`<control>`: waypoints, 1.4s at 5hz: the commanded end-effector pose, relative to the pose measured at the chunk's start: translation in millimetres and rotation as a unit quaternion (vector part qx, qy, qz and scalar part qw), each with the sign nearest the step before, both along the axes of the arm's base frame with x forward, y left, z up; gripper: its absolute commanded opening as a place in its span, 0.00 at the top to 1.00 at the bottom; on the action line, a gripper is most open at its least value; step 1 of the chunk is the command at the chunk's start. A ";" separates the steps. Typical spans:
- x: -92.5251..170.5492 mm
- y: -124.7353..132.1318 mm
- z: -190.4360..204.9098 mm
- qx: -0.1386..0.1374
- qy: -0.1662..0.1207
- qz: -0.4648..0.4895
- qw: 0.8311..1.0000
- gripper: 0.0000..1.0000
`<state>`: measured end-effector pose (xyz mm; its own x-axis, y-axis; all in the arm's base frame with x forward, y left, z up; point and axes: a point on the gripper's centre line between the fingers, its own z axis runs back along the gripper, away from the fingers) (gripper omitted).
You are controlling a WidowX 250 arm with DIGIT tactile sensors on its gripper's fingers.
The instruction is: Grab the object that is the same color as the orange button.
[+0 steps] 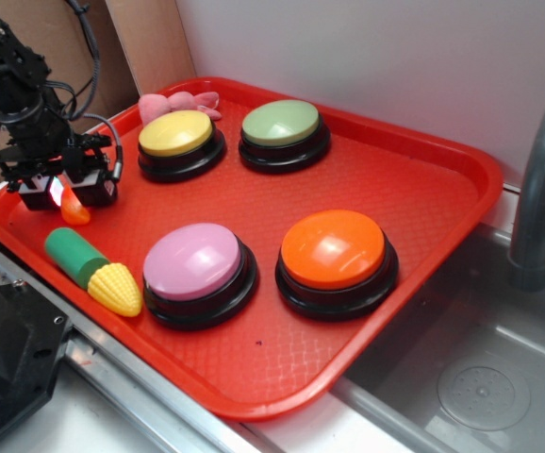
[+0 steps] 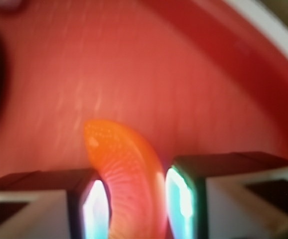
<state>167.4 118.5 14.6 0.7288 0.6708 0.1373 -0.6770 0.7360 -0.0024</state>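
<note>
The small orange crescent toy (image 1: 74, 211) sits at the far left of the red tray (image 1: 423, 189). My gripper (image 1: 65, 195) is down over it. In the wrist view the ridged crescent (image 2: 121, 159) stands between my two glowing pads (image 2: 95, 209), and both pads press against its sides, so my gripper (image 2: 134, 204) is shut on it. Its lower end is hidden below the frame. The large domed orange button (image 1: 334, 247) with a black base sits at the tray's front right, far from my gripper.
A toy corn cob (image 1: 93, 271) lies just in front of my gripper. A pink button (image 1: 193, 260), yellow button (image 1: 175, 132), green button (image 1: 280, 122) and pink plush (image 1: 173, 100) are also on the tray. A sink (image 1: 480, 377) and faucet (image 1: 541, 189) are on the right.
</note>
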 end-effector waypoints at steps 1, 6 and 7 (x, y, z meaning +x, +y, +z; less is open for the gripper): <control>7.7 -18.2 63.5 0.027 -0.010 0.008 1.000 1.00; 68.3 -122.3 172.2 -0.027 -0.016 -0.162 0.986 1.00; 69.1 -109.8 165.6 0.000 0.008 -0.142 0.990 1.00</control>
